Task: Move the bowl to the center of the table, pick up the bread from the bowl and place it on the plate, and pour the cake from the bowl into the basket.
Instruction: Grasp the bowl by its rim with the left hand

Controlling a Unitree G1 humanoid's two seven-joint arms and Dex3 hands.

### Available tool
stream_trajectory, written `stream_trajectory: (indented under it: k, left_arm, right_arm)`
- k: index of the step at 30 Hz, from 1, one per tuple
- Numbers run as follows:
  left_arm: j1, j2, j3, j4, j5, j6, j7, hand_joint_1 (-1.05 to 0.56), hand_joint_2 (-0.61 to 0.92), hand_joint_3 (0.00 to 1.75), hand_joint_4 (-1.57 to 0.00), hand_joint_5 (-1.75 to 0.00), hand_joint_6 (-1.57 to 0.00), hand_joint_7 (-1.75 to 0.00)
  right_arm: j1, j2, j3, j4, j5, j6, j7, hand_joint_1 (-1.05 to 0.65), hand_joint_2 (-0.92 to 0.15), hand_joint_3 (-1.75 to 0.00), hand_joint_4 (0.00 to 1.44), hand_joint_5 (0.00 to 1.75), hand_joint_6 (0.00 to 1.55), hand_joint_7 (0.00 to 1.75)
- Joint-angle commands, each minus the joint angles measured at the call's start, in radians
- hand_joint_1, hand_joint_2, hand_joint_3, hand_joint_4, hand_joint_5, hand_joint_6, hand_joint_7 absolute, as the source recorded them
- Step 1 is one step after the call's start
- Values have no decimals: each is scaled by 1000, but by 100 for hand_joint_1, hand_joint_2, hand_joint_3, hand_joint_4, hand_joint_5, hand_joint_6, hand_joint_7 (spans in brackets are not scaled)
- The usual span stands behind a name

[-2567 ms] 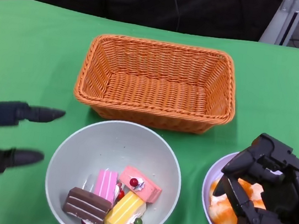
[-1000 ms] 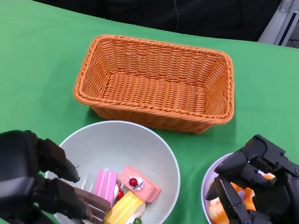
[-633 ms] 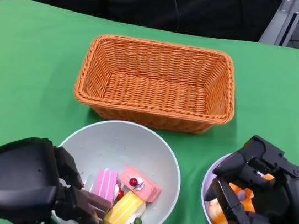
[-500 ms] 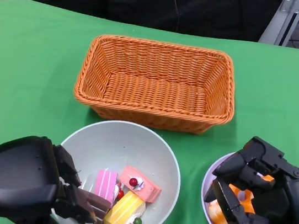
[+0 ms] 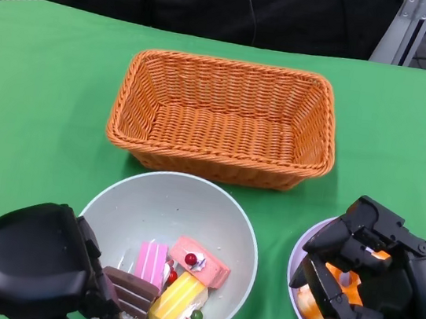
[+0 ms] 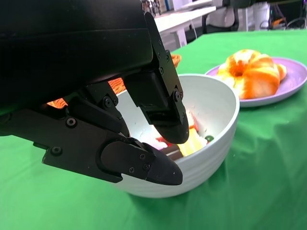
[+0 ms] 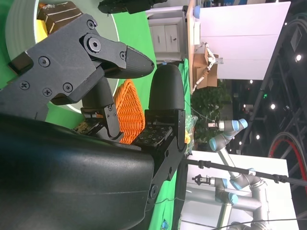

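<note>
My left hand (image 5: 31, 265) straddles the near-left rim of the bowl (image 5: 171, 201), cakes (image 5: 168, 280) inside. Basket (image 5: 223, 117) lies straight beyond the bowl, long axis crosswise, nothing between. My right hand (image 5: 374, 285) hovers closed over the bread (image 6: 252, 72) on the plate (image 6: 292, 86), well clear

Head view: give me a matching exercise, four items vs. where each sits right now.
Items:
1. bread
2. cake pieces
3. basket
4. left robot hand

Places:
A. at the bowl's near-left rim
B. far side of the table, behind the bowl
C. on the purple plate, under the right robot hand
D. inside the grey bowl

Pairs: 1-C, 2-D, 3-B, 4-A

Reference points: bowl, plate, right robot hand.
</note>
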Motion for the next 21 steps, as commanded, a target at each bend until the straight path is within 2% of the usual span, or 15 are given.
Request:
stream_trajectory:
  k: [1, 9, 16, 21]
  left_arm:
    - [11, 31, -23, -7, 18, 25, 14, -69, 92, 11, -103, -14, -111, -3]
    - [17, 32, -79, -22, 97, 91, 47, -71, 92, 12, -103, -13, -108, -1]
    - [24, 24, -152, -55, 201, 198, 48, -69, 92, 16, -92, -4, -90, 0]
    - [32, 15, -214, -76, 289, 301, 48, -70, 92, 18, -91, -2, -88, -1]
  right_arm:
    - [7, 1, -5, -17, 9, 1, -1, -22, -48, -92, 67, 153, 66, 129]
    - [9, -4, -2, -26, 12, 2, 6, -21, -48, -93, 67, 154, 65, 130]
    - [7, -2, -5, -17, 13, -11, 15, -24, -51, -87, 67, 152, 65, 129]
    - [7, 5, -5, -16, 16, -16, 19, -23, -52, -85, 67, 151, 65, 128]
